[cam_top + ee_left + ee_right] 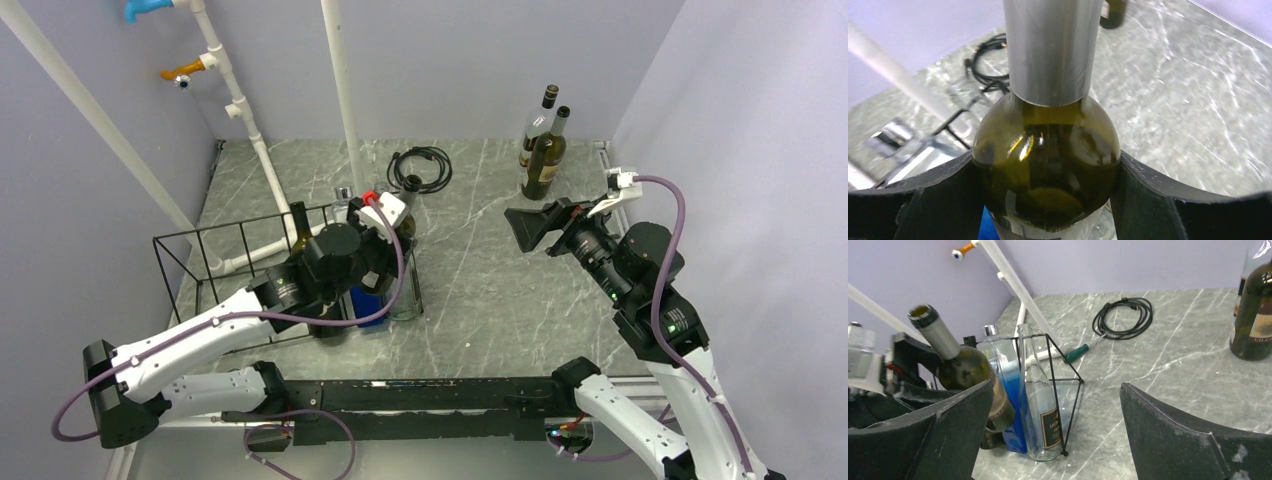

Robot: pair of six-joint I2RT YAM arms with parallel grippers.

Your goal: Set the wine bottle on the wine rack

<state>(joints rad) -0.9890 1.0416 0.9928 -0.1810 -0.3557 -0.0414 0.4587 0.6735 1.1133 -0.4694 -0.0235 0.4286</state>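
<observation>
Left wrist view: the dark green glass wine bottle is pinched by the left gripper, tilted at the right end of the black wire wine rack. The right gripper is held spread and empty; a clear glass bottle and a blue bottle are crowded beside the left one.

The left hand grips a wine bottle, its black fingers pressed against the dark green glass on both sides just below the shoulder. The neck, wrapped in silver-grey foil, runs out of the top edge. A patch of blue shows at the bottle's lower left. Behind, on the grey marbled bench, lies a coiled black cable, near a white pipe and a thin black bar of the wine rack. The base of another dark bottle stands at the top edge
</observation>
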